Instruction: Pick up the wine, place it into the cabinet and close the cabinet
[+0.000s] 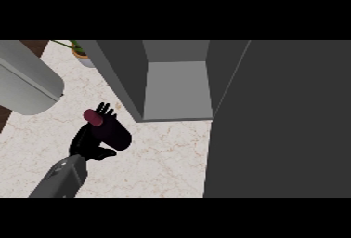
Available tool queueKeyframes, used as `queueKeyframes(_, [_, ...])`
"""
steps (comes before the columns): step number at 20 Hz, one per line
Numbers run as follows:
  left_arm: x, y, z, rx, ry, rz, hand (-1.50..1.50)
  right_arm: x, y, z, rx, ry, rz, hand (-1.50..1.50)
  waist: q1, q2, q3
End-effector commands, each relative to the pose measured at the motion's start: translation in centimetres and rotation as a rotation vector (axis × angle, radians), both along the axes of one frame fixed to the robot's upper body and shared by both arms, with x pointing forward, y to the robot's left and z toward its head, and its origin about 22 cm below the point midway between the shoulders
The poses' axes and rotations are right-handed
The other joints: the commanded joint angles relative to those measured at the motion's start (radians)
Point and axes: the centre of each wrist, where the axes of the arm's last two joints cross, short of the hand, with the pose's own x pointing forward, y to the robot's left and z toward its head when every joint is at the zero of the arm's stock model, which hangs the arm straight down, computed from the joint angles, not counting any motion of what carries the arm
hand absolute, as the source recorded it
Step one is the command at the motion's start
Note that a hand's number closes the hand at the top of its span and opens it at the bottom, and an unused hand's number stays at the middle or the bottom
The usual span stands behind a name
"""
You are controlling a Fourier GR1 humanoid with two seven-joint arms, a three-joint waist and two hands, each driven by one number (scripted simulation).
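A: The left hand (93,142) is at the wine (106,130), fingers open around the dark bottle at centre left.

B: And its door (281,121) is swinging wide across the right, leaving the shelf accessible.

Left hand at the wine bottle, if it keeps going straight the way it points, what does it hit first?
Probably the cabinet: the left hand points up-right toward its left side wall, beside the open compartment. Depth is unclear.
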Motion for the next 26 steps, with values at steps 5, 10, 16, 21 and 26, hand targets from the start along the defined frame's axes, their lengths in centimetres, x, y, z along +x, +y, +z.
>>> queueKeyframes(5, [-0.1, -1.1, -0.5, -0.134, -0.046, -0.141, 1.5, -0.3, 0.0, 1.3, 0.026, -0.028, 0.031, -1.5, 0.002, 0.003, -0.001])
queueKeyframes(10, [0.8, -4.1, -0.5, -0.191, -0.042, -0.197, 1.5, -1.4, -0.7, 1.1, 0.021, -0.01, 0.029, -1.5, 0.001, -0.003, 0.001])
queueKeyframes(16, [-1.6, -3.1, -1.7, 0.014, -0.16, -0.033, 1.5, -1.4, -0.2, 2.0, 0.006, -0.02, 0.0, -1.5, 0.022, -0.004, 0.0])
queueKeyframes(21, [-4.1, 0.7, -1.8, 0.219, -0.265, 0.158, 1.5, -1.6, -1.1, 0.9, 0.027, -0.007, -0.016, -1.5, 0.031, -0.012, 0.004])
queueKeyframes(26, [-3.7, -1.4, -1.3, 0.407, -0.346, 0.189, 1.5, -2.8, -1.5, 2.2, 0.007, -0.006, -0.015, -1.5, 0.03, -0.015, 0.005])
